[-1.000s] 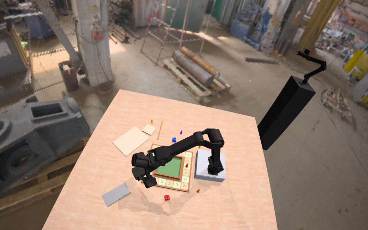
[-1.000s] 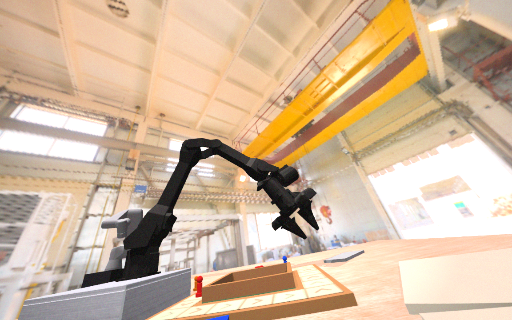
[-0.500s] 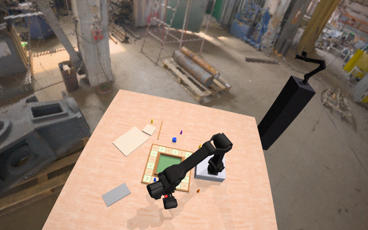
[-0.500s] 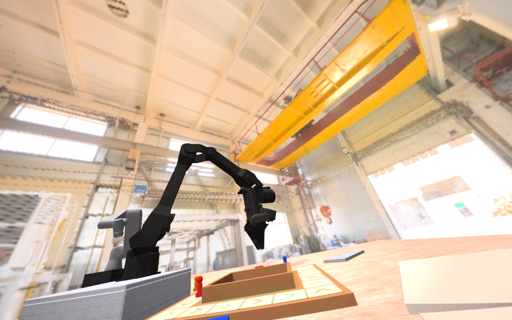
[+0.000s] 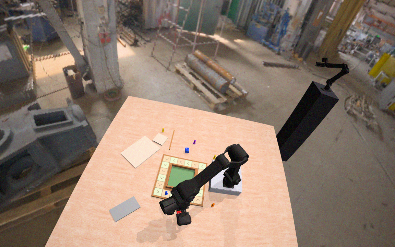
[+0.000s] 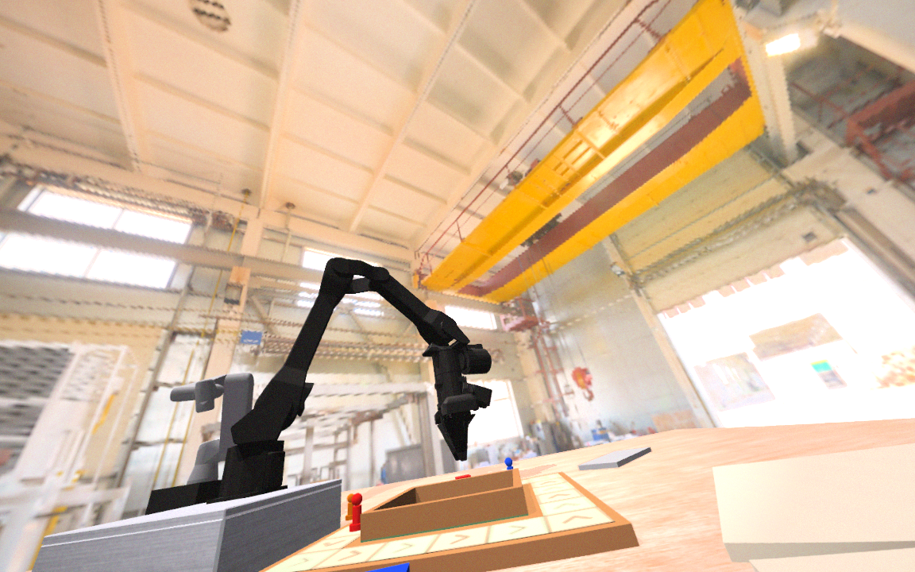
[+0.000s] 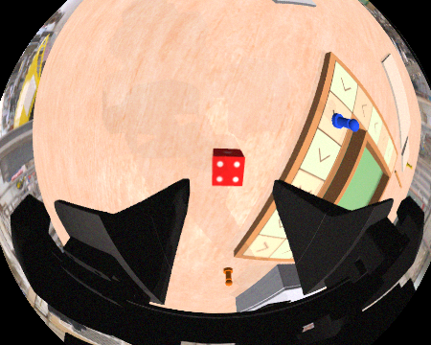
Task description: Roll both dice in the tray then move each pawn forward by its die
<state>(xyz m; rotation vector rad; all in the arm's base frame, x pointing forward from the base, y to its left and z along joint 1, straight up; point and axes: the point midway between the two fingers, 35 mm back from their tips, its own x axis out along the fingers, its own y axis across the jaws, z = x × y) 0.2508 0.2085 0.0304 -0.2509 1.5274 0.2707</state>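
Note:
My gripper (image 6: 459,457) (image 7: 233,186) is open and empty, pointing down above the red die (image 5: 179,212) (image 6: 462,477) (image 7: 228,171). The die lies on the table outside the board (image 5: 161,177) (image 7: 323,155), four pips up, and shows between the fingertips in the wrist view. The blue die (image 5: 187,150) (image 6: 391,567) lies on the table at the board's far side. The tray (image 6: 446,513) in the board's middle shows a green floor; the arm hides part of it. The blue pawn (image 5: 166,192) (image 6: 508,462) (image 7: 346,123) stands near a board corner. The red pawn (image 6: 356,513) stands by the tray, hidden in the top view.
An orange pawn (image 5: 212,204) (image 7: 228,276) stands near the grey base block (image 5: 225,190). A purple pawn (image 5: 194,142), two yellow pawns (image 5: 163,130) (image 5: 214,157) and a thin stick (image 5: 171,139) are farther back. Two pale slabs (image 5: 140,152) (image 5: 159,139) and a grey slab (image 5: 124,208) lie left.

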